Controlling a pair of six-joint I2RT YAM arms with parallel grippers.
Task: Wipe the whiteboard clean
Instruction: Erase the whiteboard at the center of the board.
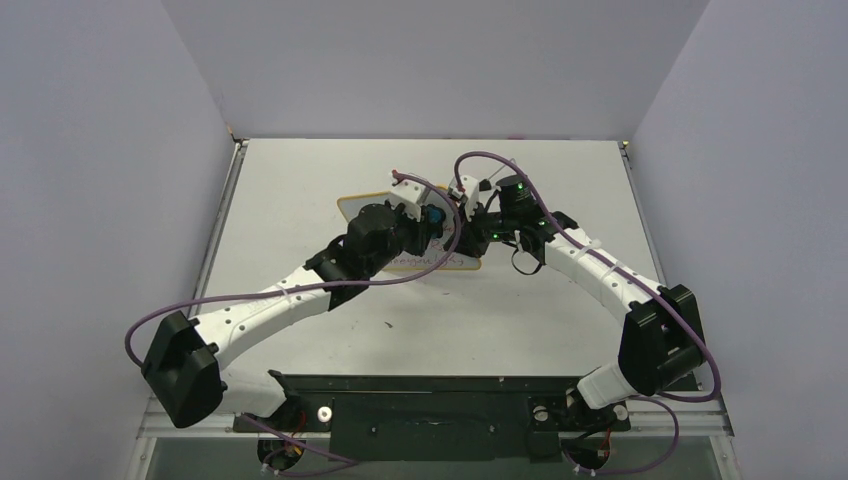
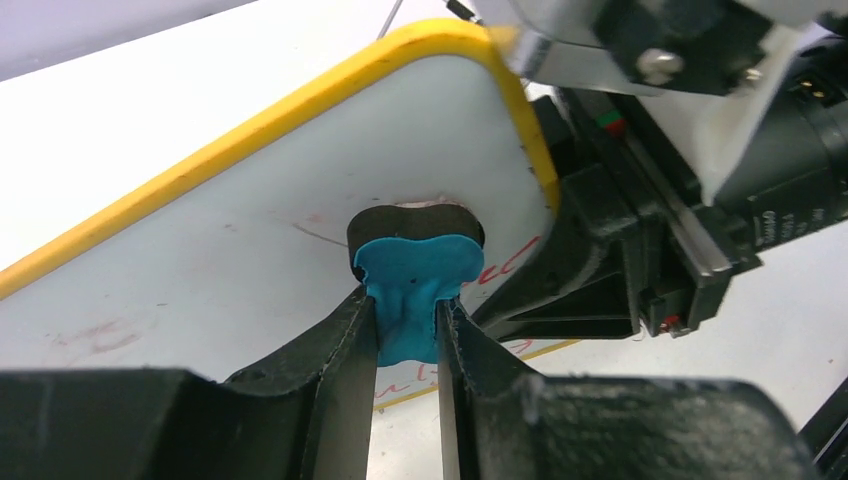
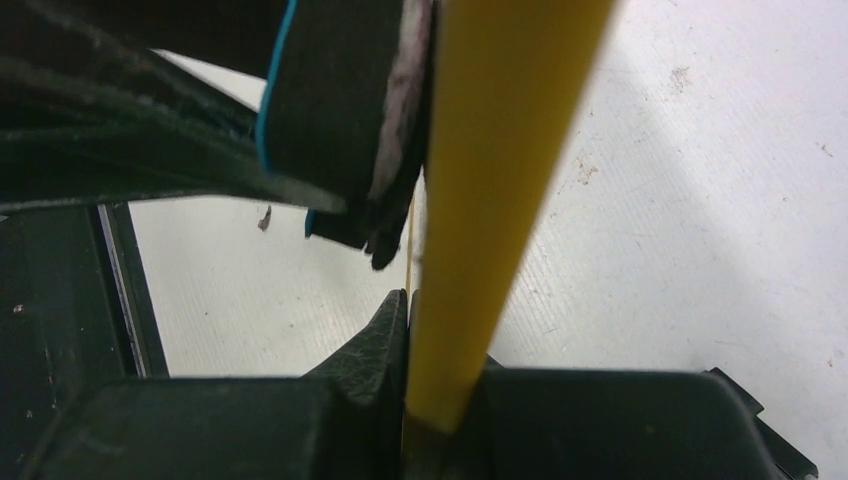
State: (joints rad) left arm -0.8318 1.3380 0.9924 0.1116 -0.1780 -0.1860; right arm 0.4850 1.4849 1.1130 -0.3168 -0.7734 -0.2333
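Observation:
The whiteboard (image 1: 362, 209) has a yellow frame and stands tilted at mid-table. In the left wrist view its white face (image 2: 250, 230) carries red writing (image 2: 503, 264) at the lower right and faint red smears at the left. My left gripper (image 2: 408, 322) is shut on the blue-and-black eraser (image 2: 415, 262), whose black pad presses on the board's face. My right gripper (image 3: 440, 310) is shut on the board's yellow edge (image 3: 490, 180) at its right side. The eraser (image 3: 340, 110) shows there touching the board. In the top view both grippers, left (image 1: 432, 218) and right (image 1: 470, 222), meet at the board.
The right arm's wrist and camera (image 2: 700, 150) sit close beside the eraser at the board's right edge. Grey walls enclose the white table (image 1: 300, 180) on three sides. A black base plate (image 1: 430, 400) lies at the near edge.

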